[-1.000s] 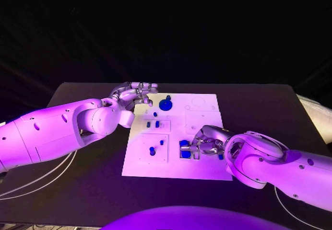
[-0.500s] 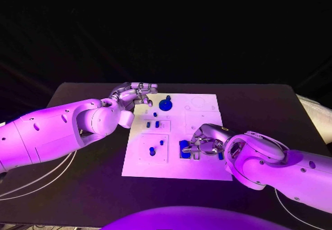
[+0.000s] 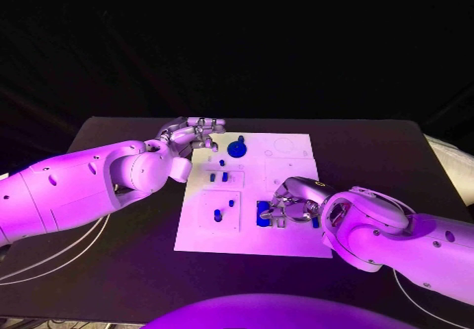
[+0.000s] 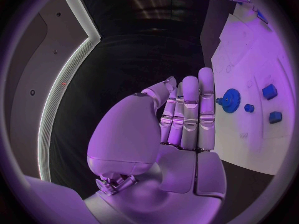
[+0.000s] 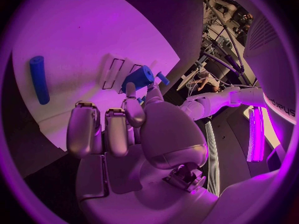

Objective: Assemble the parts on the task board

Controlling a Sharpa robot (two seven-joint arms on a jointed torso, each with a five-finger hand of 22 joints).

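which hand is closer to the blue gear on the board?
Left. The left hand sits just beside the blue gear at the board's far edge; the right hand is at the near side, over other parts.

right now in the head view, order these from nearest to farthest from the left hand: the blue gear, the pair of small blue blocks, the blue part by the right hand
1. blue gear, beside the left hand, board's far end.
2. pair of small blue blocks, mid-board, left side.
3. blue part at the right hand, board's near end.

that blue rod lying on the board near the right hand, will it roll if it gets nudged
Probably. The blue rod looks round and smooth, lying flat on the white task board, so a sideways nudge may roll it. It looks straight, so likely stiff. It may be slippery to pinch.
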